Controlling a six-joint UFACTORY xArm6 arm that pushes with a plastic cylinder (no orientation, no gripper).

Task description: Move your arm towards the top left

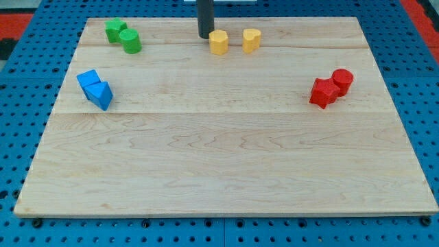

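Note:
My tip (pixel 205 36) stands near the view's top centre of the wooden board (pixel 226 165), just left of a yellow block (pixel 219 42). A second yellow block (pixel 252 40) lies a little further right. Two green blocks sit at the view's top left, a star-like one (pixel 114 30) and a cylinder (pixel 130 41) touching it. Two blue blocks lie at the left: a cube (pixel 88 81) and a triangular one (pixel 101 94). Two red blocks lie at the right: a star-like one (pixel 322 92) and a cylinder (pixel 341 81).
The board rests on a blue perforated table (pixel 20 137). A red mat edge (pixel 422 10) shows at the view's top right corner.

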